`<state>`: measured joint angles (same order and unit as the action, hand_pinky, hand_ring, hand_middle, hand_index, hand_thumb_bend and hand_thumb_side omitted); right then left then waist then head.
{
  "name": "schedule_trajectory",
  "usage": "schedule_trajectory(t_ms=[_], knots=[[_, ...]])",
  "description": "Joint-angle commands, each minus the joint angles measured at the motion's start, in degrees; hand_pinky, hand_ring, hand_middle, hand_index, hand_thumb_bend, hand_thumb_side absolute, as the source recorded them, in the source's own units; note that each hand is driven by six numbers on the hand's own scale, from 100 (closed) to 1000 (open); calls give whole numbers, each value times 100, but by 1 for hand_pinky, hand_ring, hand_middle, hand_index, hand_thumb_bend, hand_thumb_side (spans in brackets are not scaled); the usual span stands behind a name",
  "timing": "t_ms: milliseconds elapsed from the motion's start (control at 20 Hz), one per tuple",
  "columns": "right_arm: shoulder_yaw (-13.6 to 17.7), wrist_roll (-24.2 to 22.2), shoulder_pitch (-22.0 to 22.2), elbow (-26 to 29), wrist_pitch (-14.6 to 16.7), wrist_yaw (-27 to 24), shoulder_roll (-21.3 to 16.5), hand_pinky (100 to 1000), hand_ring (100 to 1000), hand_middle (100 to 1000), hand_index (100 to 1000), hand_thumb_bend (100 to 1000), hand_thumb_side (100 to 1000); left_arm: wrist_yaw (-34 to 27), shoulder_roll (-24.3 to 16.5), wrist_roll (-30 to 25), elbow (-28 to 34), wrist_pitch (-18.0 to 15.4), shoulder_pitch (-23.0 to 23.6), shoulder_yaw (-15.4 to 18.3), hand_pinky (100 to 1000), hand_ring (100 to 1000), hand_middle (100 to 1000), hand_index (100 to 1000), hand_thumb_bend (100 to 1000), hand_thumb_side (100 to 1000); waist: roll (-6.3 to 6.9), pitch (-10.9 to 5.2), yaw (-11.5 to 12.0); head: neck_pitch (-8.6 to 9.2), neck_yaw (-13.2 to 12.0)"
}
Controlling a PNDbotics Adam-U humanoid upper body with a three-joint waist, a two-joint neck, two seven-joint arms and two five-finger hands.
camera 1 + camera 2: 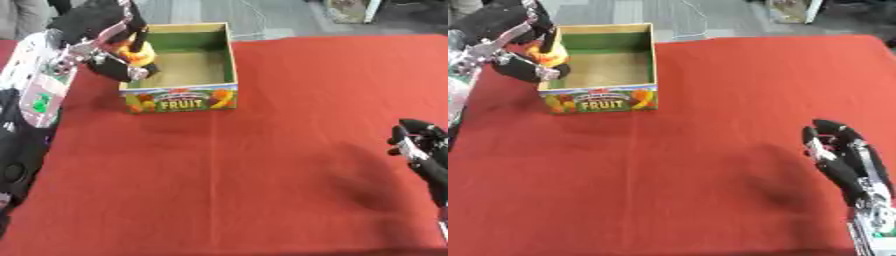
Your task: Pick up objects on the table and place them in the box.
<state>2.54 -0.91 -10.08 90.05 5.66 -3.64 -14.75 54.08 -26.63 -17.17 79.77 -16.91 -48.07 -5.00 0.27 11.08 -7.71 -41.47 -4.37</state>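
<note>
Fig.: tabletop seen from above, red cloth (289, 150) w/ matte, slightly creased weave covering the whole work surface.

Box (229, 55): open-topped square cardboard carton sitting at approx. 11 o'clock on the cloth; green inner walls, tan floor, glossy printed front panel reading "FRUIT" w/ fruit pictures.

L. hand (109, 27): black fingers w/ silver joints, hanging over the box's left wall; fingers are curling round a small rounded yellow-and-orange object (137, 51), which is sitting at the box's left rim, above the inside edge. Object's exact kind can't be made out.

R. hand (842, 157): lying at approx. 4 o'clock, low over the cloth, fingers pointing up-field, relaxed and holding nothing; dark soft shadow just left of it.
</note>
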Motion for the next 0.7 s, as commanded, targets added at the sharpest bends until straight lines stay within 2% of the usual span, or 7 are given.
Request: schedule_trajectory(t_ms=[50, 250, 500, 700], knots=[[-9, -42, -66, 43, 12, 33, -78, 558, 625, 609, 756, 278, 383, 289, -20, 155, -364, 224, -426, 119, 100, 176, 134, 308, 462, 100, 8, -60, -38, 101, -47], [-31, -71, -86, 42, 16, 42, -76, 558, 626, 609, 756, 278, 384, 691, 151, 507, -1016, 616, -692, 378, 120, 219, 177, 346, 431, 100, 25, -30, -165, 151, -101], [-56, -99, -103, 40, 21, 50, -75, 558, 626, 610, 756, 277, 383, 1225, 314, 1038, -1884, 1099, -845, 455, 145, 242, 199, 367, 414, 100, 43, -5, -290, 184, -158], [-73, -123, -120, 39, 22, 50, -70, 558, 626, 609, 756, 278, 383, 1667, 420, 1480, -2602, 1122, -920, 552, 167, 257, 215, 385, 411, 100, 44, 10, -351, 204, -188]])
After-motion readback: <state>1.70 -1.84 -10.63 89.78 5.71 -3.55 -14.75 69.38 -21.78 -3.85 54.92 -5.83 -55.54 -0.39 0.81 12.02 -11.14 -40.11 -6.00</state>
